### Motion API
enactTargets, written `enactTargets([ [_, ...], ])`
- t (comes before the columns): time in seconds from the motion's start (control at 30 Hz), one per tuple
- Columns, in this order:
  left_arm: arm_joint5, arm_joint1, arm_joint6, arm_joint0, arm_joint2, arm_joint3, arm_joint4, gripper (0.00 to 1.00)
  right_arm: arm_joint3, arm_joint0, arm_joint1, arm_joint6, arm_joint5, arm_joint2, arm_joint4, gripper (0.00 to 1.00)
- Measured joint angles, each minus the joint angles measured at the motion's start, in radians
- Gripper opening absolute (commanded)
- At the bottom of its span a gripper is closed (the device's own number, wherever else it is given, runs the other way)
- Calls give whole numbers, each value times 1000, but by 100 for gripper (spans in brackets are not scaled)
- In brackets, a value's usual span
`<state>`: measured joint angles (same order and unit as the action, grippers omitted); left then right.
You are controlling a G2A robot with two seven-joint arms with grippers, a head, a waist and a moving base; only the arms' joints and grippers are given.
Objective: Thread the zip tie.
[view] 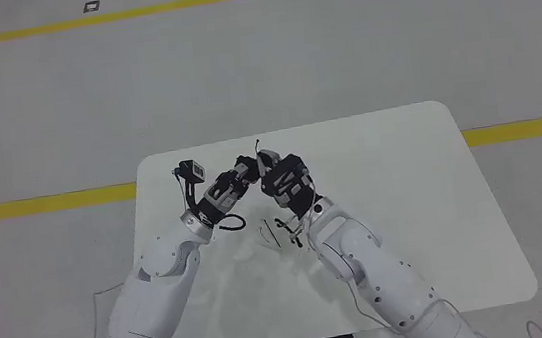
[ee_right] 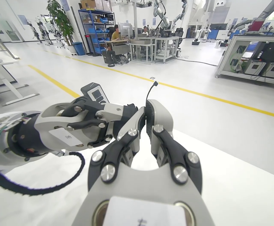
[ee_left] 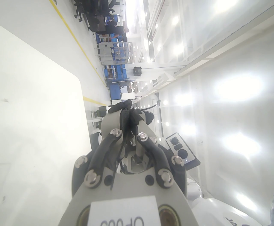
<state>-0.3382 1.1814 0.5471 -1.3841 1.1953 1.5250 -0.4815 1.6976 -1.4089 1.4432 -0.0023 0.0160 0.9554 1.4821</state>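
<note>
- Right pincer (ee_right: 146,115) clamped on the zip tie (ee_right: 155,84), with the head end sticking up past the pads, above the tabletop (ee_right: 214,171)
- Left pincer (ee_left: 128,115) closed on the same zip tie, tips touching my right's
- My read: both grips kept close so the tail can be lined up with the head slot

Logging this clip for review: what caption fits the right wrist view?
Right gripper, jaws shut, pinches the black zip tie, head end up; left gripper close alongside.
</note>
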Motion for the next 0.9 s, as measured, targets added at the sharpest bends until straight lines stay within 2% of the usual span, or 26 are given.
enactTargets([
  [0.23,0,0,0,0,0,0,0,0,46,-28,-11,-37,-27,33,28,100],
  [0.4,0,0,0,0,0,0,0,0,79,-54,-25,-99,-84,69,69,100],
  [0.7,1,0,-1,0,0,0,-1,0,82,-56,-26,-110,-87,73,75,100],
  [0.8,32,0,-13,-5,12,6,-52,0,65,-35,-38,-105,-75,79,87,100],
  [0.9,107,0,34,-12,42,8,-215,0,25,11,-75,-102,-44,65,88,100],
])
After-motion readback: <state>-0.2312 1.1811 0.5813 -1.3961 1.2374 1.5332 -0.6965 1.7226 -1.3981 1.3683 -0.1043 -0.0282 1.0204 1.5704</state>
